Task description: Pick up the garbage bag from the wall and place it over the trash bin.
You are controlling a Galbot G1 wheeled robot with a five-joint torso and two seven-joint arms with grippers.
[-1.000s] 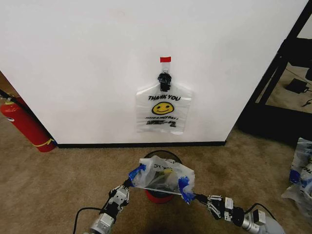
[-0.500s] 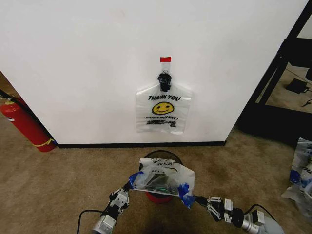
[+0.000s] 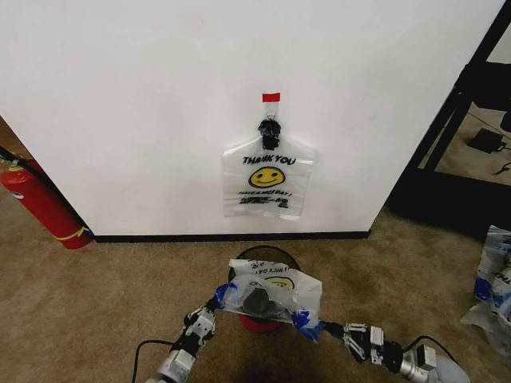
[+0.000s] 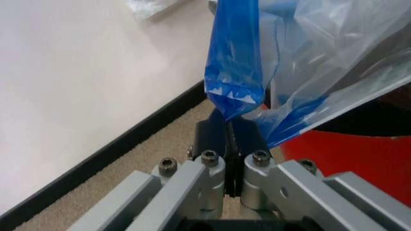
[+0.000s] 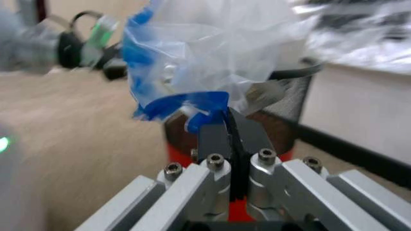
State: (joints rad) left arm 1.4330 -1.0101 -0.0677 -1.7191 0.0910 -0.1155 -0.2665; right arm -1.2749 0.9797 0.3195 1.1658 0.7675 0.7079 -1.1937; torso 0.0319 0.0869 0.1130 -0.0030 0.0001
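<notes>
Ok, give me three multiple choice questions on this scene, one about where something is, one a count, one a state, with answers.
1. Where is the fire extinguisher?
A. At the wall's left end
B. Inside the trash bin
C. Hung on the clip

2. How many smiley bags are on the wall?
A. None
B. One
C. Three

3. How does the left gripper stand?
A. Open, apart from the bag
B. Shut on the trash bin's rim
C. Shut on a blue handle

Answers: 1 A, it leans there on the carpet. 2 B, one hanging bag, while the garbage bag is stretched between the left gripper and right gripper over the trash bin. 3 C, its fingers pinch blue plastic.
</notes>
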